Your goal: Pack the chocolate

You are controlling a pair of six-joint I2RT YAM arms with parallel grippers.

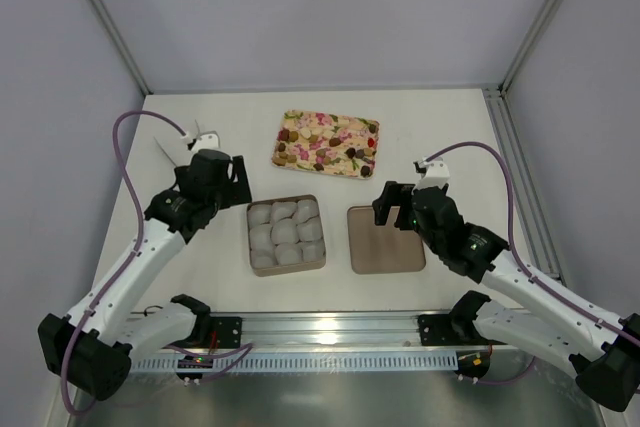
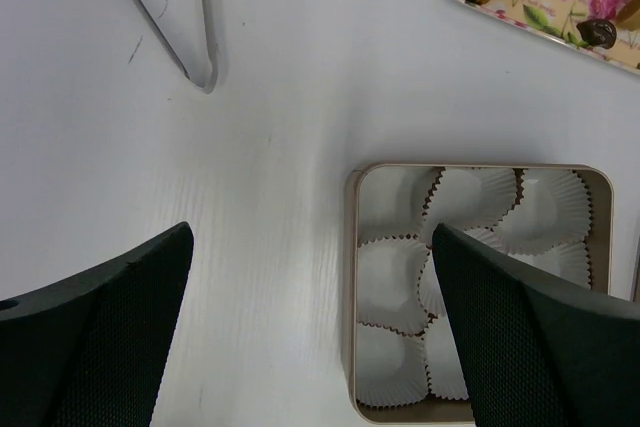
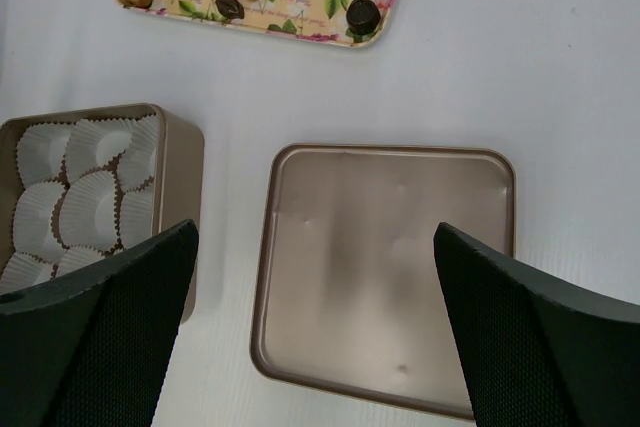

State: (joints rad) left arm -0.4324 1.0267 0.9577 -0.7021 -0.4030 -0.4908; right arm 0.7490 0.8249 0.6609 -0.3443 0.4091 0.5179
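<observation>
My left fingers [image 2: 110,337] are spread wide with nothing between them. They fill the lower corners of the left wrist view and hover over the white surface [image 1: 450,127]. One of them hangs in front of part of the square brown box [image 2: 352,277], which sits at the lower right of that frame. The box is lined with white crinkled paper cups [image 2: 400,282], and every cup I can see is bare.

My right fingers [image 3: 540,347] are just as wide apart and grip nothing. Between them, in the lower middle of the right wrist view, lies the flat brown lid [image 3: 390,277], inside face up. It sits beside the box, with a strip of surface between the two. In the overhead view the box is left of centre and the lid right of centre.

Further out, a pair of pale tongs [image 2: 200,37] lies at the upper left of the left wrist view, apart from everything else.

Furthest away, at the top centre of the overhead frame, sits the floral tray [image 3: 280,19]. All the chocolate [image 3: 362,15] I can see is on it: tan-gold and dark brown pieces scattered over the pattern, well apart from both sets of fingers.
</observation>
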